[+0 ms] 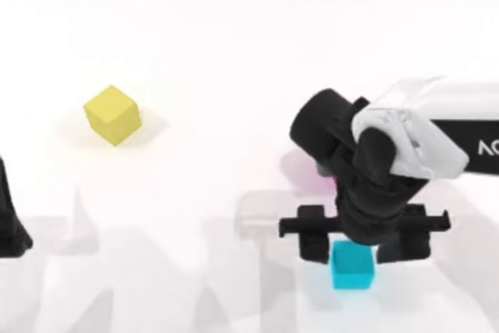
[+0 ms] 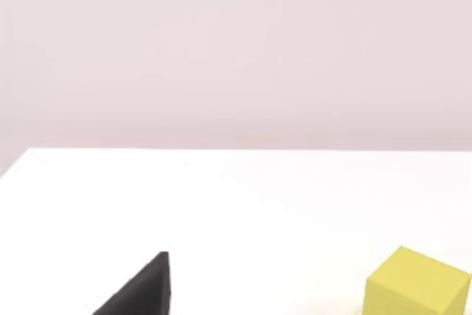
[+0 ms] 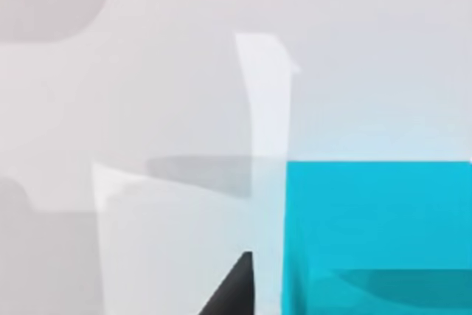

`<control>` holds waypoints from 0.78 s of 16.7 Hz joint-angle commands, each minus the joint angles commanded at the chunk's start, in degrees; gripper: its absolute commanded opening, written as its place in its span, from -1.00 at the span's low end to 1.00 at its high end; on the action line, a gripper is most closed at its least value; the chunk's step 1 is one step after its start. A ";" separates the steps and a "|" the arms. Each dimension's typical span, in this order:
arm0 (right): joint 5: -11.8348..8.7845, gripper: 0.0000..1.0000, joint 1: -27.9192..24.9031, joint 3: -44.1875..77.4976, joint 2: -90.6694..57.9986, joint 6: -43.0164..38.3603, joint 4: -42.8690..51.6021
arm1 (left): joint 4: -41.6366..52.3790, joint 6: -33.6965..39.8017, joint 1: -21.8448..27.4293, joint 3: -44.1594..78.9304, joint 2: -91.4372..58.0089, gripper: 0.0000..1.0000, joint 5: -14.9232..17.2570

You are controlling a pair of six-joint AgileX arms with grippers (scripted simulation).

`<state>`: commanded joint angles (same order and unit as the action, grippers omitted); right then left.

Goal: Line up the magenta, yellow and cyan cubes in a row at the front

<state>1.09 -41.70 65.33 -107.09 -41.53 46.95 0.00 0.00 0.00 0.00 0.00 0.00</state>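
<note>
yellow cube (image 1: 112,115) far left, cyan cube (image 1: 352,265) front-right under right hand (image 1: 355,243)

1. Top view hangs above the table (image 1: 234,52) and looks straight down, far enough off to take in both arms.
2. Left wrist view sits low near the tabletop, looking across it to the back wall, with the yellow cube (image 2: 417,282) ahead of its fingers; the top view shares that cube (image 1: 113,115).
3. Right wrist view is pressed right up to the cyan cube (image 3: 376,234), just beside one fingertip; the top view shows it too (image 1: 351,265).
</note>
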 joint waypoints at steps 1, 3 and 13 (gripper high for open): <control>0.00 0.96 0.00 0.00 0.00 0.00 0.00 | 0.00 0.00 0.00 0.00 0.00 1.00 0.00; 0.00 1.00 0.00 0.00 0.00 0.00 0.00 | 0.00 0.00 0.00 0.00 0.00 1.00 0.00; 0.01 1.00 -0.22 1.95 0.81 -0.04 2.38 | 0.00 0.00 0.00 0.00 0.00 1.00 0.00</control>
<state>1.10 -41.92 67.28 -106.28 -41.57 49.33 0.00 0.00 0.00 0.00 0.00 0.00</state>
